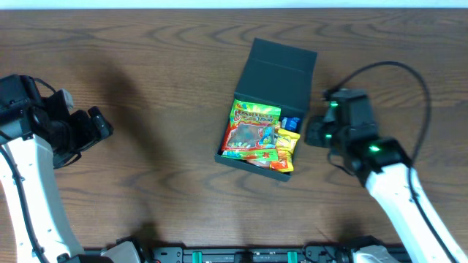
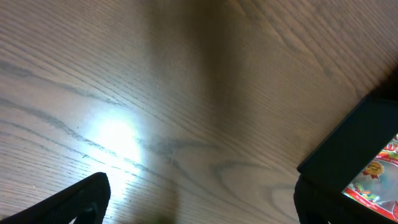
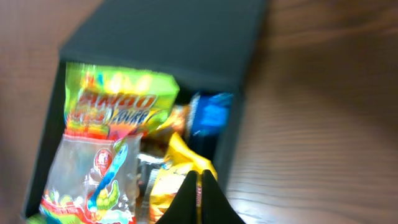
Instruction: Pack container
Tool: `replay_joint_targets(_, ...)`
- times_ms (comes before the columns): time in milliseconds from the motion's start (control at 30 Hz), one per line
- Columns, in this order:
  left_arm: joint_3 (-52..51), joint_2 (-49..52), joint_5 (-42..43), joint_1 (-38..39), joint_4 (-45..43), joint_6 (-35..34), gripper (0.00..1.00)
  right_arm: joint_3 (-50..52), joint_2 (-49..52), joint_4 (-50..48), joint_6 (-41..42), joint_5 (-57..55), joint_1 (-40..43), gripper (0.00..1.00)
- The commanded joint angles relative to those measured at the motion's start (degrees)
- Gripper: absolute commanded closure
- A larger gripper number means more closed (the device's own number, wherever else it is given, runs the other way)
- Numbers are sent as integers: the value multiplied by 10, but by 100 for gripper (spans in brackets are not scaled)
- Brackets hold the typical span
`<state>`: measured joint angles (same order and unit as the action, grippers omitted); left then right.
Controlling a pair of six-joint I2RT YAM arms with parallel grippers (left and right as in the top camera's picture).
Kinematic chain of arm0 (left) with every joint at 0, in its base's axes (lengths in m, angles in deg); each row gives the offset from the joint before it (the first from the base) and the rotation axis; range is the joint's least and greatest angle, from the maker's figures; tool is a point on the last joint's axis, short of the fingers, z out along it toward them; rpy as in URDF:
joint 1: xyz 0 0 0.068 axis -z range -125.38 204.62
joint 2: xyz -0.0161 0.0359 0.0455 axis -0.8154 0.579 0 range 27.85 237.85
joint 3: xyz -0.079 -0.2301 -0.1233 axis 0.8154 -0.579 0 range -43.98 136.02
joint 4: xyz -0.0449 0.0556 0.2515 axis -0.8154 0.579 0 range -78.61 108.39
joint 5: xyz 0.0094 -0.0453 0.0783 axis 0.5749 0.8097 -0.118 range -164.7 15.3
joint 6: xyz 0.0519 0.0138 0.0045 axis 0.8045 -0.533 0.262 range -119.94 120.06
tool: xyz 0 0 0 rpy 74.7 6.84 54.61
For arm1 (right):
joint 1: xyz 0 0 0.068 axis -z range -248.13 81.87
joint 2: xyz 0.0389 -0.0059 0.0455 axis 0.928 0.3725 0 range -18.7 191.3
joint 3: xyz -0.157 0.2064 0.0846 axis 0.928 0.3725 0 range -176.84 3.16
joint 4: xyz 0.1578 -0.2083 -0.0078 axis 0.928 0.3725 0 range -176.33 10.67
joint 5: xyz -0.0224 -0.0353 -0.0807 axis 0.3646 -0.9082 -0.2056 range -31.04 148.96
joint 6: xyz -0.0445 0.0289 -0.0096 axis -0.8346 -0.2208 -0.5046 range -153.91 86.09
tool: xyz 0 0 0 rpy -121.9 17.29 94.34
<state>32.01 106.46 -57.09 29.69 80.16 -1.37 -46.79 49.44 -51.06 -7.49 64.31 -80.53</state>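
The dark green container [image 1: 252,162] sits open at the table's centre, its flap lid [image 1: 281,73] folded back. Inside lie a large colourful gummy bag [image 1: 252,131], a yellow packet [image 1: 287,142] and a small blue packet [image 1: 291,123]. My right gripper [image 1: 311,134] hovers at the box's right wall. In the right wrist view its jaws [image 3: 199,177] are pressed almost together above the yellow packet [image 3: 177,180], with only a thin slit between them. My left gripper [image 1: 102,124] stands wide open far to the left, with bare wood between its fingers [image 2: 199,199].
Brown wood-grain table [image 1: 161,58] surrounds the box on all sides. A corner of the container [image 2: 348,155] shows at the right edge of the left wrist view. The right arm's cable [image 1: 395,69] loops above its wrist.
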Motion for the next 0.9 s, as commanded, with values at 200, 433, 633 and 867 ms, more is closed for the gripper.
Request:
replay_joint_targets(200,2,1,-7,-2,2,6,5,6,26,-14,7,231,174,30)
replay_joint_targets(433,2,1,-7,-2,2,6,5,6,133,-29,-6,466,286,69)
replay_joint_targets(633,2,1,-7,-2,2,6,5,6,251,-43,-51,498,289,99)
replay_joint_targets(867,2,1,-7,-2,2,6,5,6,358,-162,-47,497,289,99)
